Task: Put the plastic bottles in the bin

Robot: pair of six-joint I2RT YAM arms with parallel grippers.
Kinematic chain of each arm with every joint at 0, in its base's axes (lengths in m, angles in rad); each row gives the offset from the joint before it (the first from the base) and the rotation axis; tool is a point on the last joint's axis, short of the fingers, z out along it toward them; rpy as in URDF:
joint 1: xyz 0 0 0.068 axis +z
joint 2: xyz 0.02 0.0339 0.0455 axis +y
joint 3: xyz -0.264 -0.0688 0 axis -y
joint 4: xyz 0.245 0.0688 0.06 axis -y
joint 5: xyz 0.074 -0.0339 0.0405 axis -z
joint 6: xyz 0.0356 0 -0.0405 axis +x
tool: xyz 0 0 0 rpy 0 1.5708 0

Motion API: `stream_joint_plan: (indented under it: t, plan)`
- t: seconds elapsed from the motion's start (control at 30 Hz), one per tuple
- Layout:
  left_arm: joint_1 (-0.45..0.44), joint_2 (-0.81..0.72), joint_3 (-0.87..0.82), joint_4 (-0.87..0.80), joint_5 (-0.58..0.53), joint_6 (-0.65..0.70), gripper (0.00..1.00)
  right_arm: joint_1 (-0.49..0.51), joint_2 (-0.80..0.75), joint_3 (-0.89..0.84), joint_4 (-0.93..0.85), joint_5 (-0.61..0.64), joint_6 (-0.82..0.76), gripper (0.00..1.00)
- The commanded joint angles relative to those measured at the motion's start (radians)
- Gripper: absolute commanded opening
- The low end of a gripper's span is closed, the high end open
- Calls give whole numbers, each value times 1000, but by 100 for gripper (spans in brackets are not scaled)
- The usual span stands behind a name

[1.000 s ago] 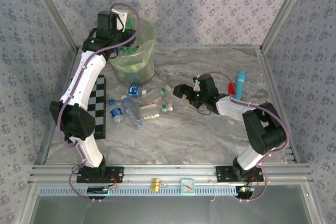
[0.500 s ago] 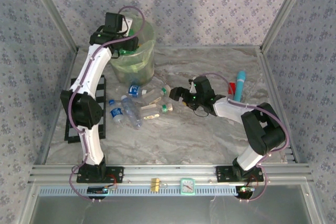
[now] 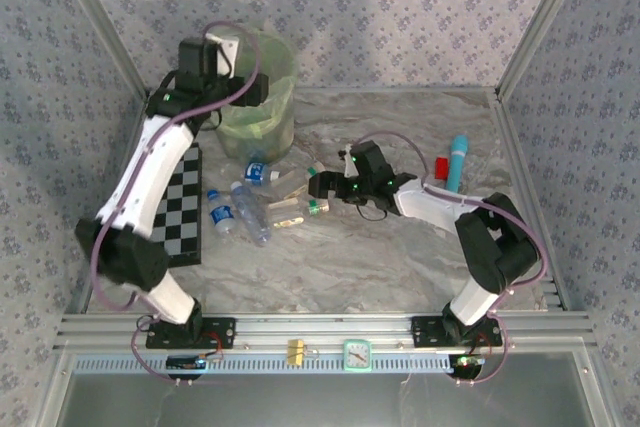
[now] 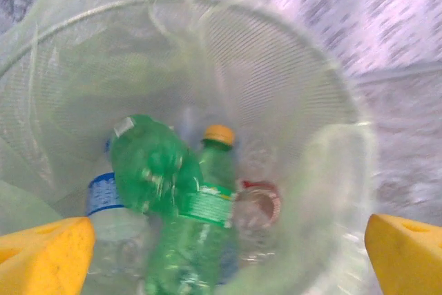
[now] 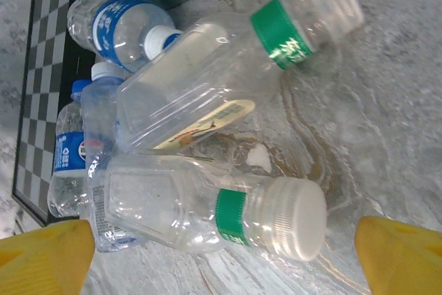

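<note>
My left hand (image 4: pixel 224 257) hangs over the bin (image 4: pixel 290 67), fingers spread wide with nothing between them. Down inside lie two green bottles (image 4: pixel 197 233) and a blue-labelled one (image 4: pixel 105 195). My right hand (image 5: pixel 221 253) is just as wide and empty, poised over a cluster of clear bottles (image 5: pixel 200 88) lying on the marbled surface (image 5: pixel 394 115), the nearest a white-capped one (image 5: pixel 207 215) with a green band.

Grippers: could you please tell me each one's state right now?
Left gripper: open, empty, above the round bag-lined bin.
Right gripper: open, empty, above the clear white-capped plastic bottle.
</note>
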Motion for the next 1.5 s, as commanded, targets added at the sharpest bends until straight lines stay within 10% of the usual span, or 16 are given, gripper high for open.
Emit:
stream_joint_plan:
  t: [0.0, 0.63, 1.47]
  plan:
    - [-19, -137, -190, 202, 85, -141, 100, 11, 35, 107, -168, -3, -288, 99]
    - [-58, -645, -1079, 415, -25, -665, 100, 117, 319, 444, -424, -35, -630, 97]
    - [-35, -462, -1056, 535, 45, -703, 100, 271, 310, 364, -557, 256, -732, 75]
